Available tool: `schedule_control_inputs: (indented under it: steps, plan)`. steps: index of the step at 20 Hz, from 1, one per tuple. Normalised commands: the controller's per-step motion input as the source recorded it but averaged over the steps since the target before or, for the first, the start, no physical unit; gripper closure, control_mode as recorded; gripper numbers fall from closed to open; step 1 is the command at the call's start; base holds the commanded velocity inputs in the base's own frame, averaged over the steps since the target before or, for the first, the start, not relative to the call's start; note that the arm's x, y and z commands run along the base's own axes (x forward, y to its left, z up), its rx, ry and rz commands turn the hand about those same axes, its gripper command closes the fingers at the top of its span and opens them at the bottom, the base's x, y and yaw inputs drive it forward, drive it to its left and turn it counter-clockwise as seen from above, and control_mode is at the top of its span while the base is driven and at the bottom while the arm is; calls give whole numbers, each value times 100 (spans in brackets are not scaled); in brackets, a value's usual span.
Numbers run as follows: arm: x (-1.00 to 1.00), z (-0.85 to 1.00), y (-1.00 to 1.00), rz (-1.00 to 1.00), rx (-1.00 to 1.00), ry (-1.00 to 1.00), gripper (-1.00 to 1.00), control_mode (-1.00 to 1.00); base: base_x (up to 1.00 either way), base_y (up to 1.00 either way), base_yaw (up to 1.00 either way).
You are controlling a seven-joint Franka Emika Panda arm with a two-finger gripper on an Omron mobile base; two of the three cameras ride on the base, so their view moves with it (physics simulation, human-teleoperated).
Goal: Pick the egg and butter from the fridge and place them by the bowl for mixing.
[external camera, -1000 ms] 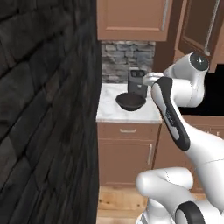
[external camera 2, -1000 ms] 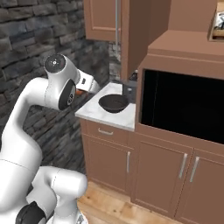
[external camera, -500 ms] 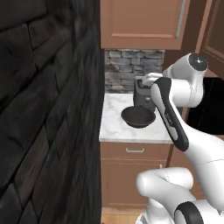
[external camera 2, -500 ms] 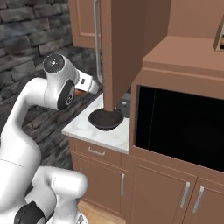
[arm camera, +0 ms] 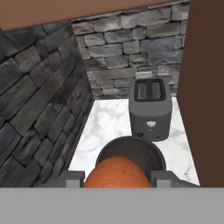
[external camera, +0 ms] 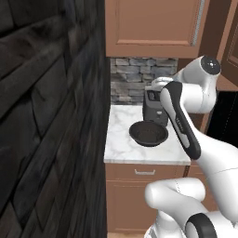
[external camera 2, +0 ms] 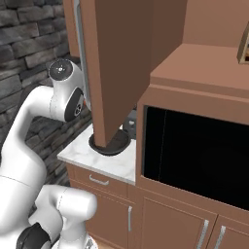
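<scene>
seen from the left base: rough dark stone wall (external camera: 51, 121) at far left, then white marble table (external camera: 122, 144) with round black bowl (external camera: 148, 133) sitting on it, dark grey two-slot toaster (external camera: 154, 106) just behind the bowl. white arm with dark joints rising from lower right, elbow high, forearm bent back over the toaster toward the bowl. from the right base: arm at left, shoulder joint high, wrist hidden behind an open brown wooden cabinet door (external camera 2: 129, 63); bowl partly hidden under that door; black oven front (external camera 2: 199, 163) at right. along the hand: end effector (arm camera: 117, 178) clamped on the small orange-red round egg (arm camera: 117, 174), held between both finger tips, hovering above the bowl's near rim.
</scene>
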Motion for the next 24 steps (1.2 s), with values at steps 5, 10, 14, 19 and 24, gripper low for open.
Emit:
schedule_control_inputs:
  steps: [5,10,14,19,24]
  plan:
    - [0,0,0,0,0,0,100,100,0,0,0]
    - [0,0,0,0,0,0,100,100,0,0,2]
    - [0,-1,21,-1,0,0,100,-100,0,4,0]
    - [2,-6,50,-14,0,0,100,-100,0,0,0]
    - [-1,-16,39,-8,0,9,100,-100,0,0,0]
